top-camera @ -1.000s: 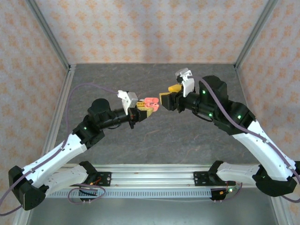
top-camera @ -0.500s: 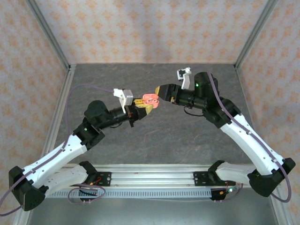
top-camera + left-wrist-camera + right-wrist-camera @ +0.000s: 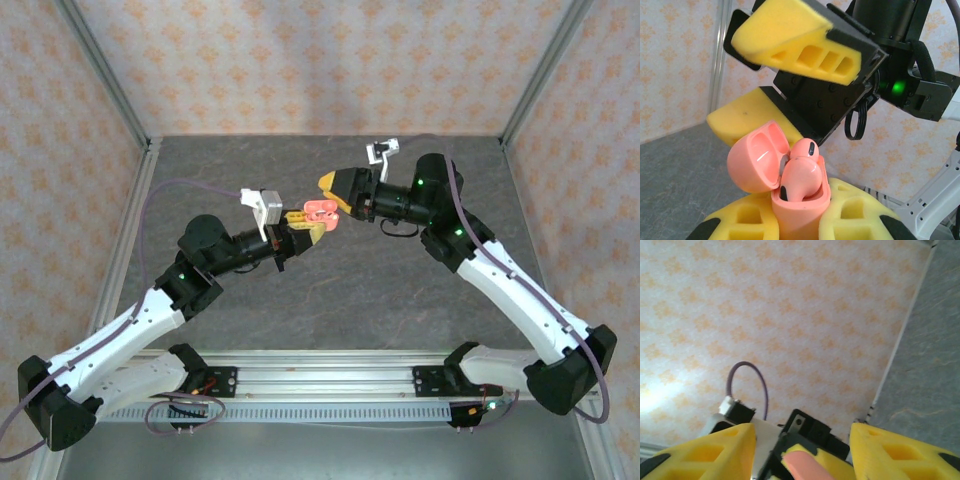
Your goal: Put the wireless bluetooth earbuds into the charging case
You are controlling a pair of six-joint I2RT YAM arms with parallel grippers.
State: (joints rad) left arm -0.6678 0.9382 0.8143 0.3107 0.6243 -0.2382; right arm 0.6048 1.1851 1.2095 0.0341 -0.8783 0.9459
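Left wrist view: our left end effector (image 3: 795, 222) pinches the glossy coral-pink charging case (image 3: 801, 207), coral-pink earbuds (image 3: 801, 176) seated; our spread right end effector (image 3: 732, 75) hangs just beside its lid (image 3: 756, 160).

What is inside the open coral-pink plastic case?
Two glossy coral-pink earbuds sit in the case. Their stems are hidden down inside it.

Grey mottled tabletop (image 3: 350, 300), enclosed on 3 sides by cream wall panels (image 3: 320, 60) printed with orange floral motifs (the same print backs both wrist views). 2 aluminium posts (image 3: 105, 70) mark the rear corners. Aluminium rail (image 3: 330, 372) along near edge.
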